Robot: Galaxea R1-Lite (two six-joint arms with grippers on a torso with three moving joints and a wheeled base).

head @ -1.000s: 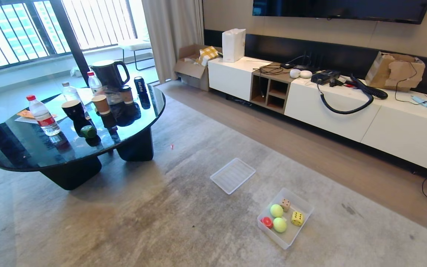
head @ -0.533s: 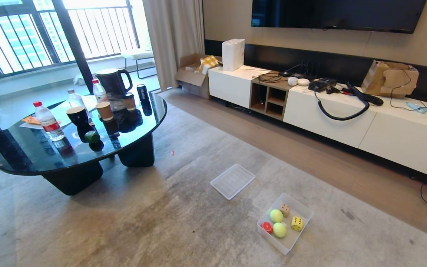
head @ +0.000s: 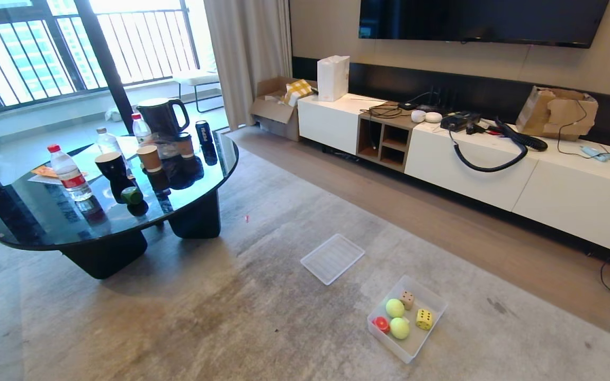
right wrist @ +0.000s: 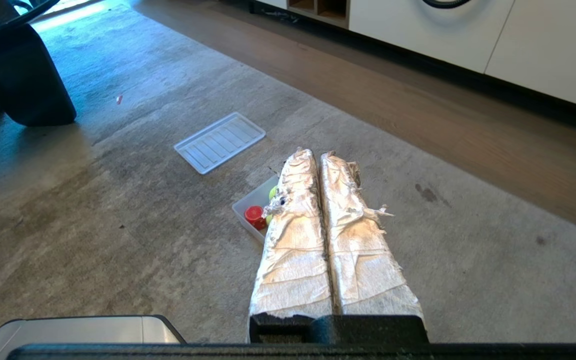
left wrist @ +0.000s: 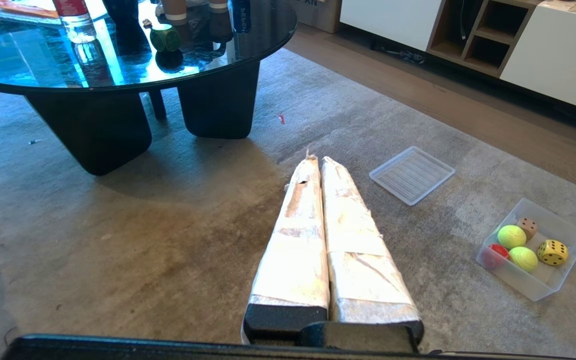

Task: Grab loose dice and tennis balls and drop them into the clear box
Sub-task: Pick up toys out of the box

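From where I sit, the clear box (head: 432, 306) on the rug is my landmark. Inside it I count two tennis balls (head: 395, 308), the beige die (head: 406, 299), the yellow die (head: 424, 319) and the red die (head: 381, 324). The flat ribbed lid (head: 332, 259) lies on the rug just beyond the box, towards the desk.

The one piece I see outside the box is the dark green die (head: 132, 195), well apart from it, up on the round black glass desk (head: 35, 233) among cups and bottles, near the desk edge that faces the box.

Neither arm shows in the head view. In the wrist views, the left gripper (left wrist: 319, 162) has its wrapped fingers pressed together with nothing between them, hanging over bare rug between the box and the desk. The right gripper (right wrist: 318, 156) is likewise closed and empty, sitting above the box.

I judge the floor collecting done and the fetch of the green die the step in hand. Next I would need to bring the rig to the desk, open one set of fingers, and reach in past the cups without knocking them.
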